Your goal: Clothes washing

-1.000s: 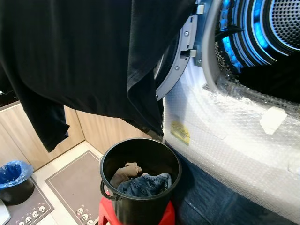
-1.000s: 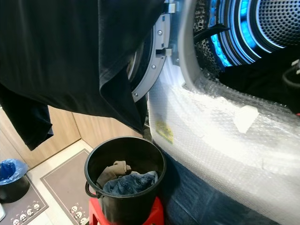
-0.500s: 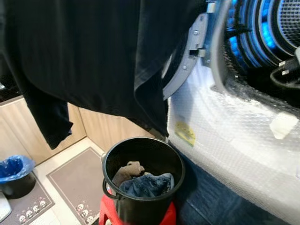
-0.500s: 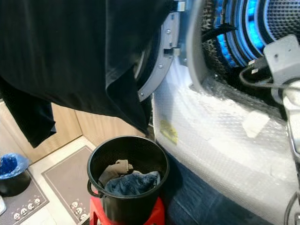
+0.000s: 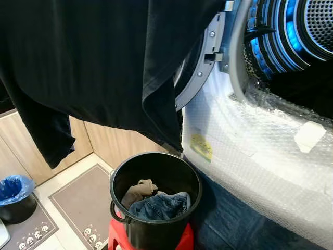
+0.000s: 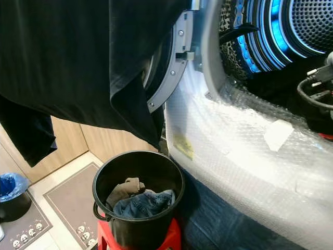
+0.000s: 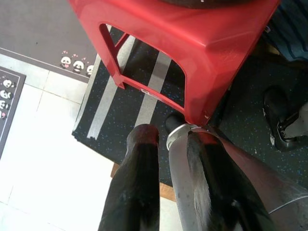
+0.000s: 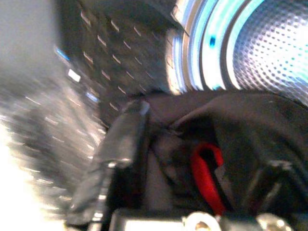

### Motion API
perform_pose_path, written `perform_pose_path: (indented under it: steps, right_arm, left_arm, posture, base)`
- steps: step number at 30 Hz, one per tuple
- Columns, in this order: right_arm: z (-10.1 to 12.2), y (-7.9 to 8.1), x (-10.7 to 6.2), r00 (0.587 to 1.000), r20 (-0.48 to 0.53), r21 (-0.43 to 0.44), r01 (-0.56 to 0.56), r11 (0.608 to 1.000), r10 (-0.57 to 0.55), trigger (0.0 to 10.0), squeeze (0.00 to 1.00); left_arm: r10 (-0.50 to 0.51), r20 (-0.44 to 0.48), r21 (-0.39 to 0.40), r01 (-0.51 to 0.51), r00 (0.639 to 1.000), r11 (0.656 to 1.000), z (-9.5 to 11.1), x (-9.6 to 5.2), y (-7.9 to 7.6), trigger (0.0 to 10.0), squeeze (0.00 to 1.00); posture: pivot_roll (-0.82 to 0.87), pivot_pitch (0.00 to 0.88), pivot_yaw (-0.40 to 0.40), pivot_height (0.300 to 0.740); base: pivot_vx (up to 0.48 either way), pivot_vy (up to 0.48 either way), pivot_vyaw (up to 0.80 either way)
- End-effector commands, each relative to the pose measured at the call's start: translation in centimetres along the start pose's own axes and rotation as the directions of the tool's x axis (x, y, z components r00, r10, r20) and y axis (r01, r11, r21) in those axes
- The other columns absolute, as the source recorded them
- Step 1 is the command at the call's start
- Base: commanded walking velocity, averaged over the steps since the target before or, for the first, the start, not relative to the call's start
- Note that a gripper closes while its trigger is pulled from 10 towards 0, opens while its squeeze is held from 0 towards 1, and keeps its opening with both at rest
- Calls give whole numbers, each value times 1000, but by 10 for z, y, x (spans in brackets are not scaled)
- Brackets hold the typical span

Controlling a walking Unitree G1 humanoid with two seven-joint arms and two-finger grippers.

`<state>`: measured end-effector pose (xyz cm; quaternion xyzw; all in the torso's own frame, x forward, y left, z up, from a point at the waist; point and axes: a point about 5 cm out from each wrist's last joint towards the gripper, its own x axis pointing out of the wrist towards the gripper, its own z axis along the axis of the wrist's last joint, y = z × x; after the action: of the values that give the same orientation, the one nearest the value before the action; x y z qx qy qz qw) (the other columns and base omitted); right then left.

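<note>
A large black garment [image 5: 99,57] hangs across the upper left, in front of the open washer door [image 5: 200,78]. More black cloth [image 5: 307,88] lies in the mouth of the blue-lit drum [image 6: 291,31]. My right arm [image 6: 318,88] reaches into that mouth at the right edge. In the blurred right wrist view, my right gripper [image 8: 197,163] is over the dark cloth with its fingers [image 8: 120,139] apart. A black bucket [image 5: 156,229] on a red stool [image 7: 192,38] holds jeans [image 5: 158,204] and a tan cloth [image 5: 136,190]. My left gripper [image 7: 169,137] hangs idle near the stool's foot, fingers close together.
The washer's front [image 5: 260,151] is wrapped in bubble wrap, with a yellow label [image 5: 201,147]. A blue-bagged bin [image 5: 13,192] and grey panda-print mats [image 5: 78,205] are on the floor at the left. Wooden cabinets [image 5: 112,143] stand behind the bucket. A dark rug [image 7: 120,125] lies under the stool.
The head view has shifted slightly. Half a second ago my right arm stood large before the drum mouth; now just its cables show at the right edge. Garment and bucket are unmoved.
</note>
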<state>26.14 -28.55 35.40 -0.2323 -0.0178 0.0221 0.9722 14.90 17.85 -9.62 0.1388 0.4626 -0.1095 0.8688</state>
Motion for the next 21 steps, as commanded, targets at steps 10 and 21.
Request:
perform_pose_path:
  steps: [10,21]
  right_arm:
    - [5,23,-35,961,104,-24,-256,966,257,10000,0]
    - [-17,52,-63,841,133,-87,-517,852,524,10000,0]
  left_arm:
    - [-19,-140,42,25,990,999,-34,-9,2,10000,0]
    - [-30,-132,57,37,991,998,-30,-7,0,10000,0]
  posture:
    - [-141,0,28,740]
    - [-155,0,38,740]
  base:
    - [0,0,0]
    - [0,0,0]
